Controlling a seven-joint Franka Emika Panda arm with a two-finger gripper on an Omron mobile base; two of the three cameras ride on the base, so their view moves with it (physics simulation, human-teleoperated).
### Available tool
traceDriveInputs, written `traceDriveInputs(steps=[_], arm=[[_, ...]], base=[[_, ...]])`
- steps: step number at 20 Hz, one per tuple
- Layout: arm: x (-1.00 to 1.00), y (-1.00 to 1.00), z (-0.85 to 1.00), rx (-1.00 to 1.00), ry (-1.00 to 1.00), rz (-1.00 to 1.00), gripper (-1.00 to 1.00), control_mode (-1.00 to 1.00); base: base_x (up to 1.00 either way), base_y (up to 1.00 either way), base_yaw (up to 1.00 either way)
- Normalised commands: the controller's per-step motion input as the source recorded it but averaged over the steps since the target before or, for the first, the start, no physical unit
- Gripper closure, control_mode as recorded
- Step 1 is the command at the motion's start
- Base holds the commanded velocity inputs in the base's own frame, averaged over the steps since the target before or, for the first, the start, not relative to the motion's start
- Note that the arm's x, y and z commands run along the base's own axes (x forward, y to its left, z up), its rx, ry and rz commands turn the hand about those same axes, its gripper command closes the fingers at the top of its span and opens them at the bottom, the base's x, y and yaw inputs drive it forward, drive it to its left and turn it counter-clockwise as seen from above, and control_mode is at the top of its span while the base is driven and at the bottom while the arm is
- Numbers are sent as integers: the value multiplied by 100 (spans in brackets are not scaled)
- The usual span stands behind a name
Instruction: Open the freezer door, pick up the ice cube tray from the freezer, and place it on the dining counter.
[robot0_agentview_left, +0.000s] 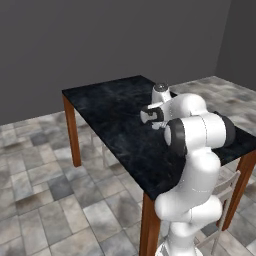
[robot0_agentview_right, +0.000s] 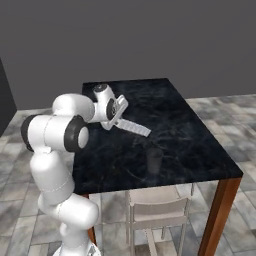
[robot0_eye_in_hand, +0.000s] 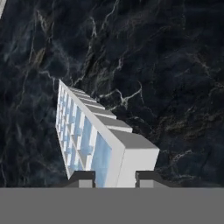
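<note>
The ice cube tray (robot0_agentview_right: 135, 128) is a pale bluish-white tray with a grid of small cells. It hangs a little above the black marbled dining counter (robot0_agentview_right: 190, 140), and its shadow falls on the top below it. My gripper (robot0_agentview_right: 116, 122) is shut on one end of it. In the hand view the tray (robot0_eye_in_hand: 87, 131) stands on edge and runs away from the gripper (robot0_eye_in_hand: 116, 179), whose two fingertips clamp its near end over the dining counter (robot0_eye_in_hand: 166, 65). From the left base view my arm reaches over the dining counter (robot0_agentview_left: 110, 115) and hides the tray.
A pale chair (robot0_agentview_right: 157, 210) is tucked under the counter's near edge, seen also as the chair (robot0_agentview_left: 226, 192) beside my base. Reddish-brown legs (robot0_agentview_left: 150, 225) hold the top. Grey tiled floor (robot0_agentview_left: 40, 190) surrounds the table, with a grey wall behind.
</note>
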Motion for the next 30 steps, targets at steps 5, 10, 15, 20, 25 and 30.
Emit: traceDriveInputs(steps=[5, 10, 15, 20, 25, 30], arm=[[35, 0, -28, 0, 1, -3, 100, -100], [7, 0, -20, 0, 9, -1, 100, -100], [-5, 0, -16, 0, 17, 0, 100, -100], [-5, 0, -25, 0, 13, -1, 100, -100], [0, 0, -15, 0, 11, -1, -100, -100], [0, 0, 1, 0, 9, 0, -100, -100]], base=[[0, 0, 0], [0, 0, 0], [0, 0, 0], [0, 0, 0], [0, 0, 0], [0, 0, 0]])
